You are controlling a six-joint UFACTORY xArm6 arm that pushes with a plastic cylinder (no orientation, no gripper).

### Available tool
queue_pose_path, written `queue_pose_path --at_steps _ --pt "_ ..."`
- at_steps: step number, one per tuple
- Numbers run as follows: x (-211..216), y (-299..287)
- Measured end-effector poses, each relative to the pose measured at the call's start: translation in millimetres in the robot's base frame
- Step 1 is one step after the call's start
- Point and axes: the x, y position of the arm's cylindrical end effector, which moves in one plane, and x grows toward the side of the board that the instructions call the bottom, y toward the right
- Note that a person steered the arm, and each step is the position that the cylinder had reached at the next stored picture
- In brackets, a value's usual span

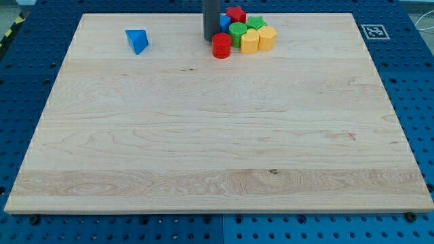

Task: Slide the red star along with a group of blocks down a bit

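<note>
The red star (236,14) lies near the view's top edge of the wooden board (203,135), at the back of a tight cluster. In the cluster are a green star (255,22), a green cylinder (238,31), a red cylinder (221,46), a yellow block (249,43), a yellow hexagonal block (266,38) and a blue block (224,22) partly hidden by the rod. My tip (211,38) stands at the cluster's left side, just left of the blue block and above-left of the red cylinder. Whether it touches them I cannot tell.
A blue triangular block (137,40) lies alone at the view's upper left. A black-and-white marker tag (372,31) sits at the board's top right corner. The board lies on a blue perforated table (27,81).
</note>
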Motion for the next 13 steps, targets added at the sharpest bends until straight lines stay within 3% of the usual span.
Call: queue_pose_path --at_steps 2,5,13 --pt "-0.1 -50.8" --pt "-73.4 -91.1" --pt "-73.0 37.9"
